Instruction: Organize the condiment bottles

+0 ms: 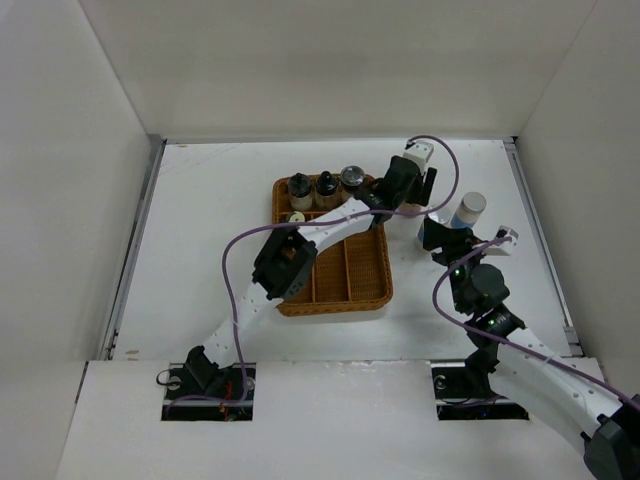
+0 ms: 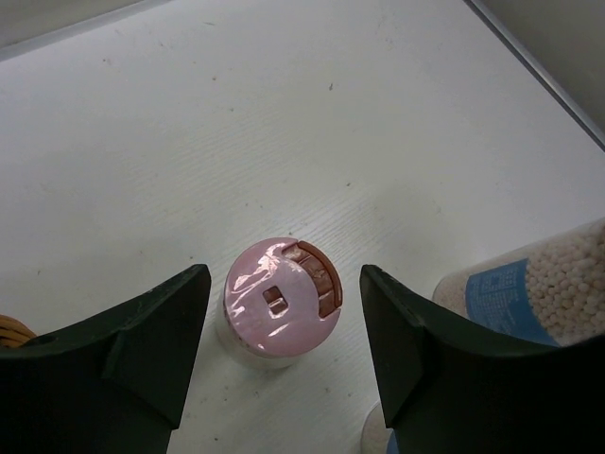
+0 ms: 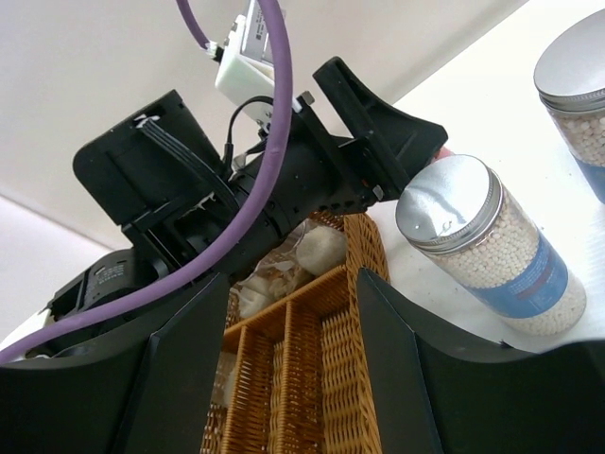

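Note:
A pink-capped bottle (image 2: 282, 303) stands upright on the white table. My left gripper (image 2: 284, 355) is open above it, one finger on each side, not touching. In the top view the left gripper (image 1: 418, 195) is just right of the wicker tray's back corner. Two taller silver-capped bottles with blue bands (image 3: 492, 246) (image 3: 577, 85) stand to the right; both show in the top view (image 1: 469, 209). Two dark-capped bottles (image 1: 326, 186), a silver-lidded one and a cream yellow-capped one (image 1: 296, 216) stand at the tray's back. My right gripper (image 3: 293, 359) is open and empty near the tray's right wall (image 1: 440, 240).
The brown wicker divided tray (image 1: 368, 290) lies mid-table, and the left arm reaches across it. The nearer silver-capped bottle (image 2: 539, 293) stands close to the left gripper's right finger. White walls enclose the table at the back and sides.

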`<state>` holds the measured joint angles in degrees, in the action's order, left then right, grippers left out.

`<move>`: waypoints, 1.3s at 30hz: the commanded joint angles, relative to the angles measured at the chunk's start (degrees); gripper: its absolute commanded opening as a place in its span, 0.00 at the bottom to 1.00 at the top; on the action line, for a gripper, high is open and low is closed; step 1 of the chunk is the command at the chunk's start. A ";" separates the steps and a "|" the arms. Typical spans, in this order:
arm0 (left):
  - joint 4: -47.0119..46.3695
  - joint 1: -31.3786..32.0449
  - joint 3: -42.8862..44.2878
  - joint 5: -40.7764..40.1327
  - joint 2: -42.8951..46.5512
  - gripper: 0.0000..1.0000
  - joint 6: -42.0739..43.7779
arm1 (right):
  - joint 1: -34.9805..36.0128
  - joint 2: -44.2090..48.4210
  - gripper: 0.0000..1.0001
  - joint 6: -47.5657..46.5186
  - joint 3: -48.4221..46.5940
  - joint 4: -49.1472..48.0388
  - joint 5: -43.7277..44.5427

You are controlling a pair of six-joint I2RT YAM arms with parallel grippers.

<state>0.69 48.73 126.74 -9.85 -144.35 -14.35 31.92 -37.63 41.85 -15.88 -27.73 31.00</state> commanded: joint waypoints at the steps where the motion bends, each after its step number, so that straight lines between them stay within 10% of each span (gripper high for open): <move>1: -1.57 -0.35 2.11 0.36 0.13 0.62 0.46 | -0.33 -0.25 0.63 0.17 -1.08 -3.39 -0.68; 12: -1.92 -0.70 0.80 -0.96 1.88 0.35 1.25 | -0.33 -0.52 0.63 0.08 -0.91 -4.00 -0.77; 23: -8.15 -4.39 -10.36 -1.14 19.18 0.33 0.46 | -0.06 1.50 0.63 -0.27 0.32 -5.76 -0.77; 39: -15.55 -2.37 -60.70 -12.55 61.44 0.32 -6.30 | -0.06 -2.71 0.62 0.25 -0.29 -6.73 -1.74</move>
<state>-12.27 45.17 71.88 -17.19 -89.60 -18.96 31.92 -40.27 41.85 -15.88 -30.57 30.61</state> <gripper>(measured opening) 0.473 0.627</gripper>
